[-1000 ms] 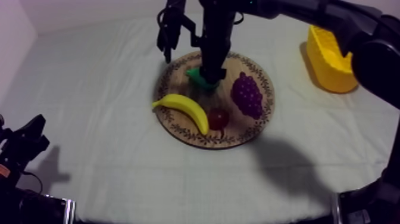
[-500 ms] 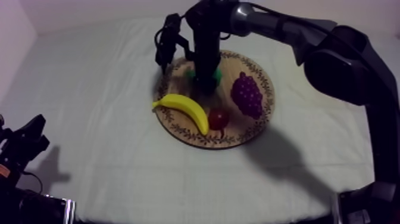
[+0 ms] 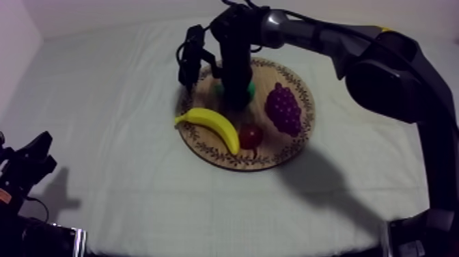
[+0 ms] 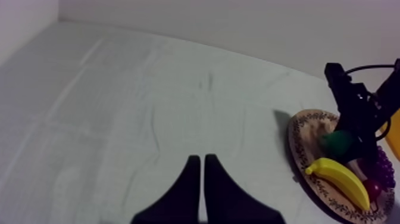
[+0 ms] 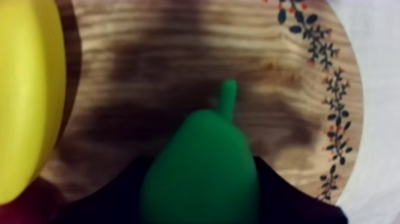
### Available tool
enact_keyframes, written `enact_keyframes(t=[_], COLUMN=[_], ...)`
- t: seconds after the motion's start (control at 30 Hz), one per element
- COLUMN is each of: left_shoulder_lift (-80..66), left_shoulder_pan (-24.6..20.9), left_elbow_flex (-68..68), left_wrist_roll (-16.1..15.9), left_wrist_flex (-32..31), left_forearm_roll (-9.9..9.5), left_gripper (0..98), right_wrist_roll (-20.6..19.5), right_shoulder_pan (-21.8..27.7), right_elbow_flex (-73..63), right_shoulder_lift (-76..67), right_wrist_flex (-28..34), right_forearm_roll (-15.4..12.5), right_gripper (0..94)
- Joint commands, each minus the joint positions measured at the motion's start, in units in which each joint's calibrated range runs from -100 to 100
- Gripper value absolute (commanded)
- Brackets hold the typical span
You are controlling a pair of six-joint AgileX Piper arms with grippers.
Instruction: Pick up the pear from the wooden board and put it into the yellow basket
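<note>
The green pear [image 5: 199,173] lies on the round wooden board [image 5: 178,53], stem pointing away from my right gripper [image 5: 199,161]. Its black fingers [image 5: 280,190] press against both sides of the pear, shut on it. From above, my right gripper [image 3: 235,92] points straight down at the board's [image 3: 300,147] far-left part, with green pear [image 3: 250,87] showing at either side of it. My left gripper [image 4: 199,164] is shut on nothing, a narrow wedge over bare cloth, and rests low at the table's left [image 3: 34,160]. A sliver of the yellow basket [image 4: 395,134] shows beyond the board.
On the board lie a banana [image 3: 208,124] at the near left, a small red fruit [image 3: 251,135] beside it, and a bunch of grapes [image 3: 283,108] at the right. My right arm [image 3: 321,34] spans the far right of the table.
My right gripper has come down over the pear, and its arm has swung across the far right, covering the basket. In the last half second it was still moving. The left arm stayed still.
</note>
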Motion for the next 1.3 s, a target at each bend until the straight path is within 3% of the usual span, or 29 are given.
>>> enact_keyframes(t=[0.0, 0.5, 0.7, 0.97, 1.27], left_shoulder_lift=[0.00, 0.00, 0.00, 0.00, 0.00], left_shoulder_pan=[0.00, 0.00, 0.00, 0.00, 0.00], left_elbow_flex=[-0.02, -0.02, -0.02, -0.02, -0.02], left_wrist_roll=[0.02, 0.02, 0.02, 0.02, 0.02], left_wrist_flex=[0.00, 0.00, 0.00, 0.00, 0.00], left_forearm_roll=[-0.02, -0.02, -0.02, -0.02, -0.02], left_gripper=[0.1, 0.1, 0.1, 0.1, 0.1], right_wrist_roll=[-0.03, 0.14, -4.64, -13.70, -14.74], right_shoulder_pan=[-0.07, 0.68, 3.27, 10.73, 23.07], right_elbow_flex=[0.41, 2.09, 1.83, 4.12, 7.33], right_shoulder_lift=[-1.84, -21.06, -28.81, -36.06, -36.75], right_wrist_flex=[0.03, 6.27, 8.38, 10.10, 8.86], right_forearm_roll=[0.09, 0.17, -0.06, -1.61, -2.20], right_gripper=[39.2, 36.8, 36.0, 35.7, 37.8])
